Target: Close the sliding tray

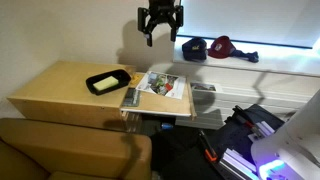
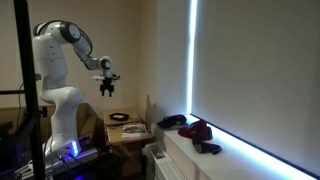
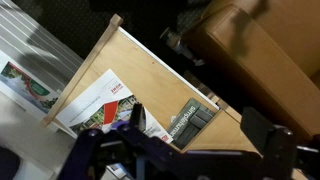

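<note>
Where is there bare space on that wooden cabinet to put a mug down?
Most room is on the wooden cabinet top: bare wood left of and in front of the black dish. The sliding tray is mostly covered by its printed sheet, leaving a bare strip along its near edge. The gripper hangs well above.

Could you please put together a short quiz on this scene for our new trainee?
1. True or false: the black Robotiq gripper is touching the flat light-wood sliding tray with the colourful printed sheet.
2. What lies in the small black rectangular dish on the plain wooden cabinet top? A) something yellow B) blue marbles C) nothing
3. Fill in: the gripper's jaws stand ____.

Key: 1 false, it hangs above the tray, apart from it; 2 A; 3 open.
</note>
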